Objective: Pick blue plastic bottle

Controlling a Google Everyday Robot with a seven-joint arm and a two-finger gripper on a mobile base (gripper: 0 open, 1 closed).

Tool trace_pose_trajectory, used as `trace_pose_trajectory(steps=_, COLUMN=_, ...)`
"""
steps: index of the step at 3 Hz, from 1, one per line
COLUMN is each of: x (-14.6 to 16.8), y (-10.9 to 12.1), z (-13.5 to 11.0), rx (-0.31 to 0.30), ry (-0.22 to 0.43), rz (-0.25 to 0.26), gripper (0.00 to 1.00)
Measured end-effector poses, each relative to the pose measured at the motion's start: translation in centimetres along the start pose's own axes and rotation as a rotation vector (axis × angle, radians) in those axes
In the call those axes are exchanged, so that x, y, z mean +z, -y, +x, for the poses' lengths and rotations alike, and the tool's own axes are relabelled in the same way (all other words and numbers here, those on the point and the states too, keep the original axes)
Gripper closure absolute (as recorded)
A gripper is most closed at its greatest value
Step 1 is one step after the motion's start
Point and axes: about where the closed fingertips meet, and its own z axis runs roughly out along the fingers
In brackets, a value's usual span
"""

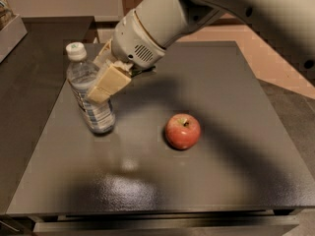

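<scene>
The blue plastic bottle is clear, with a white cap and a blue-and-white striped label. It is at the left of the dark table, tilted with its cap leaning left. My gripper comes in from the upper right and is shut around the bottle's middle. One tan finger lies across the bottle's front; the other is hidden behind it. The bottle's base is at or just above the tabletop.
A red apple sits on the table to the right of the bottle. A second dark surface adjoins on the left, with a light box edge at the far left. The table's front edge runs along the bottom.
</scene>
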Motion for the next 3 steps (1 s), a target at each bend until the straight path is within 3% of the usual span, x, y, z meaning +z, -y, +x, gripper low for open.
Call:
trace_pose_trajectory(steps=1, x=-3.1, y=2.5, z=0.4, rx=0.039, ry=-0.008, rz=0.035, gripper=1.0)
trace_pose_trajectory(steps=2, x=-8.2, y=5.4, z=0.9, rx=0.06, ry=0.013, rz=0.082, gripper=1.0)
trace_pose_trajectory(steps=3, x=-8.2, y=5.4, z=0.9, rx=0.06, ry=0.013, rz=0.082, gripper=1.0)
